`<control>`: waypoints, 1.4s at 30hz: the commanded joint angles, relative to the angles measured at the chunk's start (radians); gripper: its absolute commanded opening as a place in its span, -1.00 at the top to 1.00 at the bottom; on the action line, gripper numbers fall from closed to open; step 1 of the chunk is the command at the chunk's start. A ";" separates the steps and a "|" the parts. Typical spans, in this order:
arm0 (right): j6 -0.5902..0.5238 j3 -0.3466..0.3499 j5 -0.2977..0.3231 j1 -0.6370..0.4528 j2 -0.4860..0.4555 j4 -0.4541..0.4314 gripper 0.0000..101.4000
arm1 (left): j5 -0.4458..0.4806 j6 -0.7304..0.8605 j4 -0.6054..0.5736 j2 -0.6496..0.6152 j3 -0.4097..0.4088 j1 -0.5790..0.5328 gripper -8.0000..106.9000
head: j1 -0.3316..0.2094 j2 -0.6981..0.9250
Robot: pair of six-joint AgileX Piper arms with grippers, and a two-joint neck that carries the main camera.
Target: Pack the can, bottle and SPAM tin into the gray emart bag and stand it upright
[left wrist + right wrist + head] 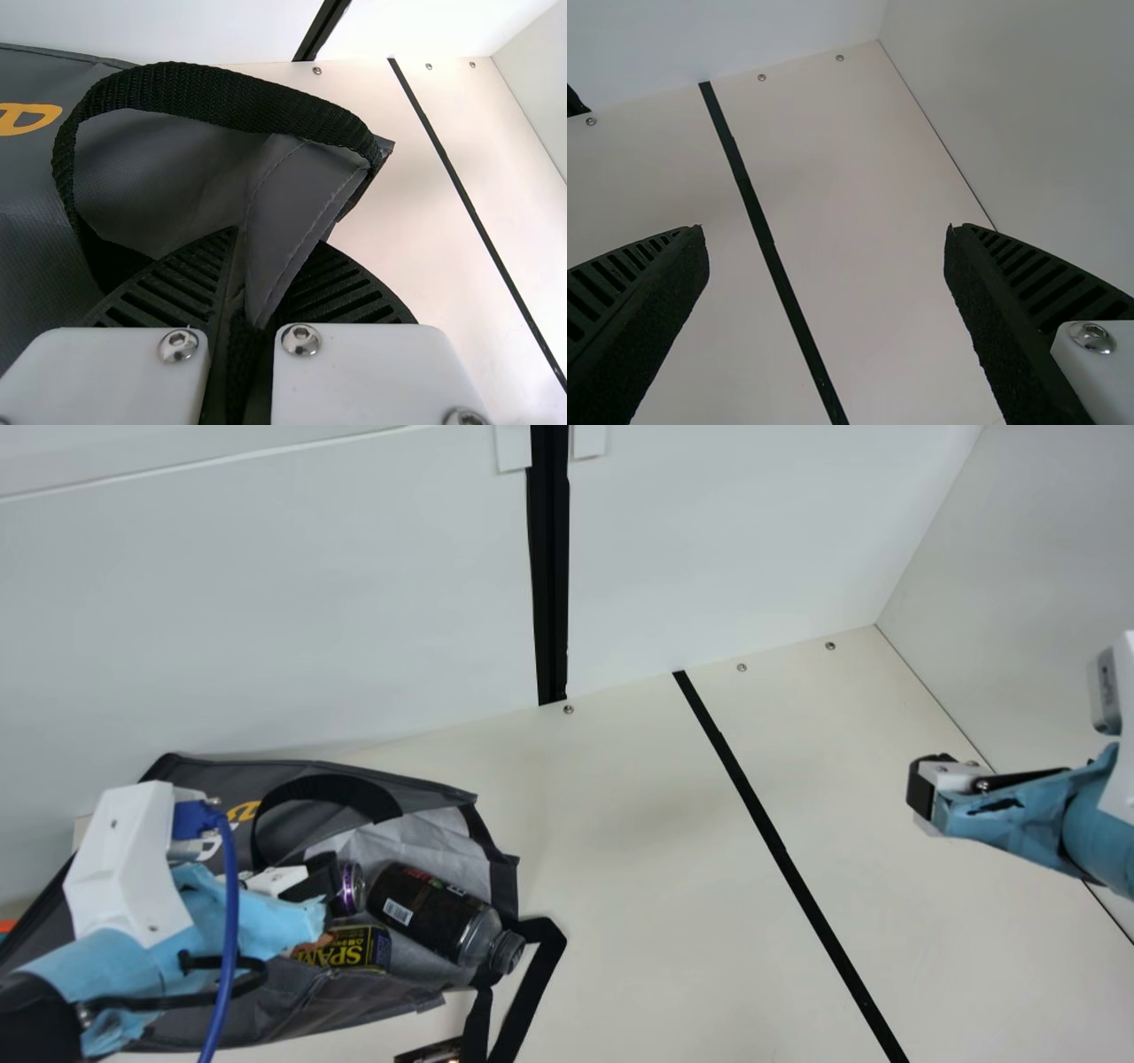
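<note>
Our left claw [321,879] is clamped on the bag [310,1005], can [353,887] right beside it, SPAM [353,948] and bottle [432,911] super close.

Your left arm [115,965] comes in at the main view's lower left, its gripper [321,881] pointing toward the view's middle, and its wrist view shows you the ribbed fingers [182,288] drawn close together. Your right arm [1099,841] enters from the right edge, gripper [921,786] pointing left, its fingers [1001,328] spread wide apart.
</note>
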 commanded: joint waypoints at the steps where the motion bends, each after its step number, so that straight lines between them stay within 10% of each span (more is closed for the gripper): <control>1: -0.008 -0.003 0.005 -0.008 -0.004 0.011 -0.87 | 0.000 0.000 0.000 0.000 0.000 0.000 1.00 | -0.023 -0.001; 42: -0.085 -0.002 0.012 -0.103 0.003 0.114 -0.87 | 0.000 0.000 0.000 0.000 0.000 0.000 1.00 | -0.023 -0.001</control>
